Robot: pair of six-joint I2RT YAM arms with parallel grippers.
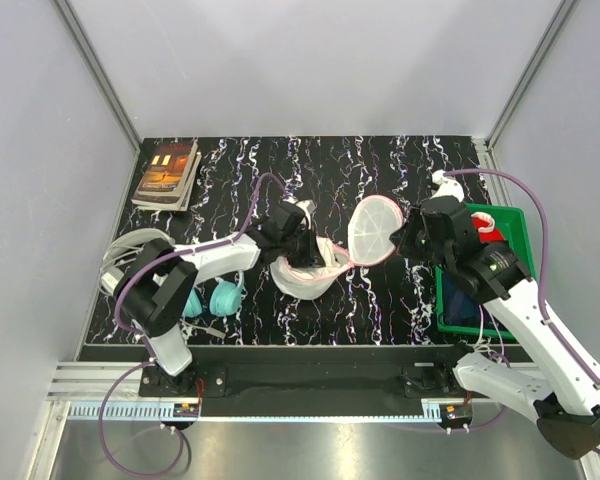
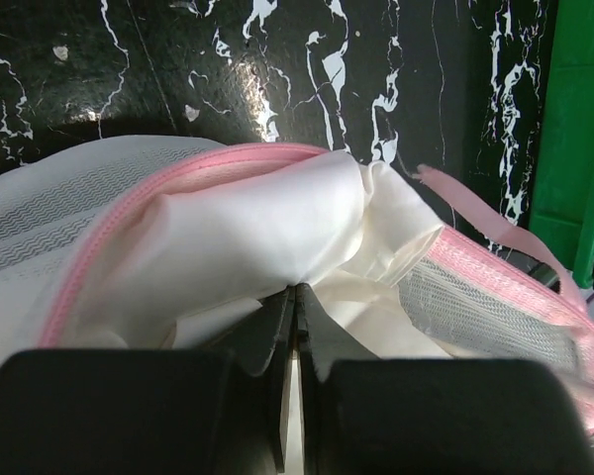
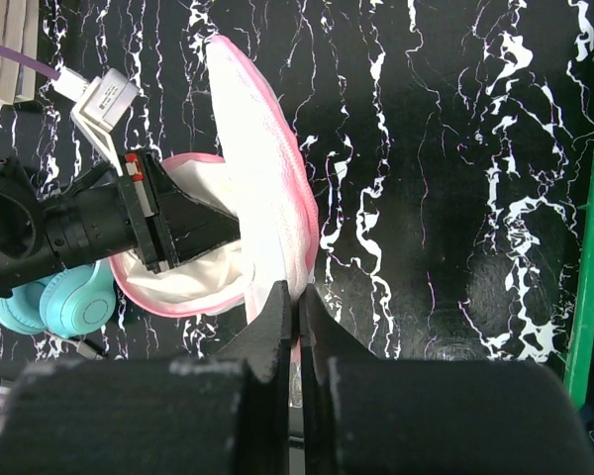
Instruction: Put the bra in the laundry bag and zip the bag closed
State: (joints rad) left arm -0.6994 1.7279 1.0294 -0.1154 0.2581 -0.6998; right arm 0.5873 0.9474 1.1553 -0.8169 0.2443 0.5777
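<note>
The laundry bag lies open at mid table. Its lower half [image 1: 302,278] rests on the table and its other half [image 1: 372,228] stands upright. My left gripper [image 1: 305,250] reaches into the lower half and is shut on smooth white fabric [image 2: 267,228] inside the pink zip trim [image 2: 129,213]. It also shows in the right wrist view [image 3: 228,230]. My right gripper [image 1: 400,240] is shut on the pink rim of the upright half [image 3: 262,158], holding it up. No black bra shows in any view.
A green tray [image 1: 515,225] with red and white clothes [image 1: 485,225] stands at the right, close behind my right arm. Teal headphones [image 1: 212,298] lie by the left arm's base. Books [image 1: 167,172] lie at the back left, with a coil of cable [image 1: 125,255] in front of them.
</note>
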